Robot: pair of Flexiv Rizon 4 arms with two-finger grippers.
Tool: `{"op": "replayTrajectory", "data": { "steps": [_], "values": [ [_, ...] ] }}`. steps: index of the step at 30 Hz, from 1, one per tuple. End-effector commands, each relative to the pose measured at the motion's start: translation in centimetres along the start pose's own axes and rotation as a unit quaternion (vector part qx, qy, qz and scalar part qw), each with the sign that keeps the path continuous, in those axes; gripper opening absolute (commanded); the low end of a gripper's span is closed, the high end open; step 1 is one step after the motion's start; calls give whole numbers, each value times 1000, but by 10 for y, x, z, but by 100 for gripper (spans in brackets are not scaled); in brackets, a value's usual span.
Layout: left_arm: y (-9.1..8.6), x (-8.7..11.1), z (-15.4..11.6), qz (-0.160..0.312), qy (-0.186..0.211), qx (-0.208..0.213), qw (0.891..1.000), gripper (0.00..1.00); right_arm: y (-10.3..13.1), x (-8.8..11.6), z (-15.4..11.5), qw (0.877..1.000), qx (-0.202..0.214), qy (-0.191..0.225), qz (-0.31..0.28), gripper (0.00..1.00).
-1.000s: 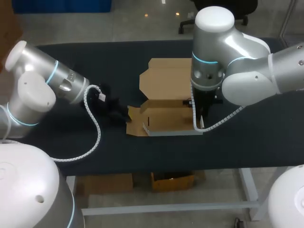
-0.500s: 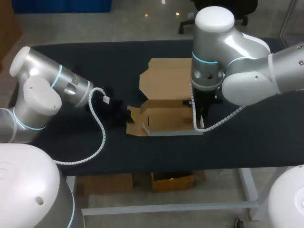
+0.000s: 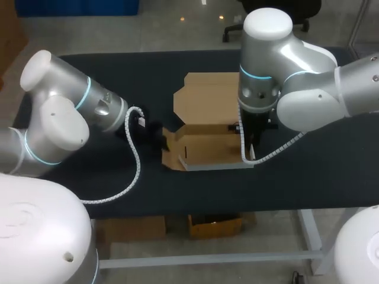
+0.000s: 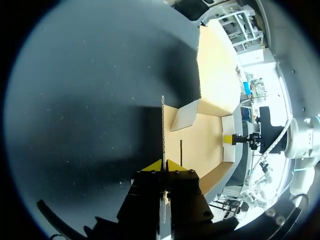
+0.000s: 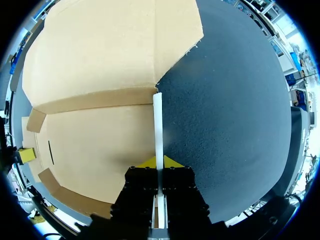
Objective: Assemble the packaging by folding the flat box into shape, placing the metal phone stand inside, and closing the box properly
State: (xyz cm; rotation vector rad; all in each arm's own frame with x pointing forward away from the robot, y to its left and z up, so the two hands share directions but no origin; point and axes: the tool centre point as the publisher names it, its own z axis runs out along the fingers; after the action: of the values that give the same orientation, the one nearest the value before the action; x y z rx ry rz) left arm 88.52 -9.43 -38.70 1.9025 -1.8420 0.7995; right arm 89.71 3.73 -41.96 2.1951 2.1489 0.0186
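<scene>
The cardboard box [image 3: 204, 127] sits half-formed near the middle of the table [image 3: 320, 177], its lid panel [image 3: 207, 94] lying flat behind the open tray. Our left fingers [image 4: 152, 166] are narrow, pinching the thin edge of the left end flap [image 4: 163, 120]. Our right fingers [image 5: 146, 163] are likewise closed on the upright right wall [image 5: 158, 120]. We judge the card light and stiff across its panels but ready to fold along the creases. It is best gripped at flap edges close to a fold line, with gentle pressure. The metal phone stand appears in no view; it may be hidden behind an arm.
</scene>
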Motion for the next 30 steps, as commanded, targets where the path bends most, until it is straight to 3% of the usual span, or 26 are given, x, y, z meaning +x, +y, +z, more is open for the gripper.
{"op": "replayTrajectory", "data": {
  "steps": [1, 22, 25, 30],
  "values": [
    [1, 15, -1, -3, -69, 8, 998, 0, 0, 1, 1, 1000, 1, 0, 0, 0],
    [-5, 54, 10, -5, -217, 29, 976, 0, 0, 1, 1, 1000, 1, 0, 0, 0],
    [-6, 56, 11, -8, -226, 30, 974, 16, 0, 1, 1, 1000, 1, 0, 0, 0],
    [-6, 57, 10, -11, -230, 28, 973, 32, 0, 1, 1, 1000, 1, 0, 0, 0]
  ]
}}
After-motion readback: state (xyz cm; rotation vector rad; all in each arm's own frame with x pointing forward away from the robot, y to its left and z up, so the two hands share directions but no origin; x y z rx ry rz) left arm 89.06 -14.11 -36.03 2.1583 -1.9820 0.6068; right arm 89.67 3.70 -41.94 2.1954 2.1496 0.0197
